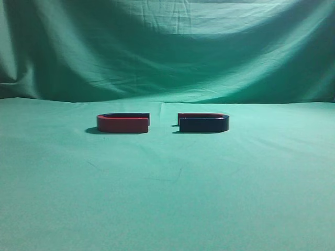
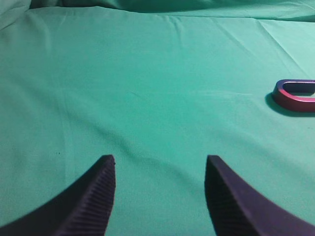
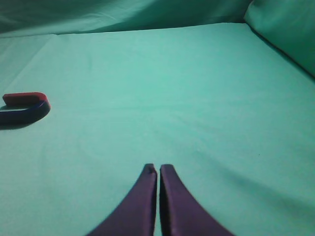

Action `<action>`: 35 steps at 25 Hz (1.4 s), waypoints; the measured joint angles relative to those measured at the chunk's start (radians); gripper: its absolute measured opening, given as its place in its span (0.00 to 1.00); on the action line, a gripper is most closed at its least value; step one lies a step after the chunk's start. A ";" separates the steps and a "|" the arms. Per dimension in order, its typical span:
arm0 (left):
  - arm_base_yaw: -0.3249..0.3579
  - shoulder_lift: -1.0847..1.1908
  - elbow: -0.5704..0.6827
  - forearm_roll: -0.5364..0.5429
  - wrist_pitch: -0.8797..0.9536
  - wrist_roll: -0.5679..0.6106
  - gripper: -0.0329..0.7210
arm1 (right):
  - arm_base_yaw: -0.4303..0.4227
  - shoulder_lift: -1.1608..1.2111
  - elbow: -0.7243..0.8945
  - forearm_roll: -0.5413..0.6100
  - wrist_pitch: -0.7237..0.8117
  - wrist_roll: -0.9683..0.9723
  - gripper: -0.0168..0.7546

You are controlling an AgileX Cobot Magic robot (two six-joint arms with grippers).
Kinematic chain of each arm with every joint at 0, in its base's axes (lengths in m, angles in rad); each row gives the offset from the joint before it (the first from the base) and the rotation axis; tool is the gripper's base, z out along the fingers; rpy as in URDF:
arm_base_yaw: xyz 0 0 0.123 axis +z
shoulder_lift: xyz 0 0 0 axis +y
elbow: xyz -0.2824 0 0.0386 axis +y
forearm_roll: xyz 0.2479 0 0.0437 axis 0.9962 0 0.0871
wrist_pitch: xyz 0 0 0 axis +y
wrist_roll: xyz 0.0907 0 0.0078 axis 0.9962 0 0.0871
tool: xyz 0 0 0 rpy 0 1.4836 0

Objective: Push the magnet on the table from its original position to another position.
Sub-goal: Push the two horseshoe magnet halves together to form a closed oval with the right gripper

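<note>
The magnet (image 1: 203,123), a flat U shape with a dark navy front face and a thin red far arm, lies on the green table (image 1: 167,183) right of centre. It shows at the left edge of the right wrist view (image 3: 24,108). My right gripper (image 3: 158,169) is shut and empty, well to the right of the magnet. My left gripper (image 2: 160,160) is open and empty above bare cloth. Neither gripper shows in the exterior view.
A second U-shaped magnet with a red front face (image 1: 123,123) lies left of the navy one, open ends facing with a small gap between. It shows at the right edge of the left wrist view (image 2: 295,96). Green cloth backdrop (image 1: 167,47) rises behind.
</note>
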 joint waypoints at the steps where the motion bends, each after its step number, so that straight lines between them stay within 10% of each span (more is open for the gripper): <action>1: 0.000 0.000 0.000 0.000 0.000 0.000 0.54 | 0.000 0.000 0.000 0.000 0.000 0.000 0.02; 23: 0.000 0.000 0.000 0.000 0.000 0.000 0.54 | 0.000 0.000 0.000 -0.004 -0.025 -0.002 0.02; 35: 0.000 0.000 0.000 0.000 0.000 0.000 0.54 | 0.000 -0.001 -0.004 -0.001 -0.640 0.052 0.02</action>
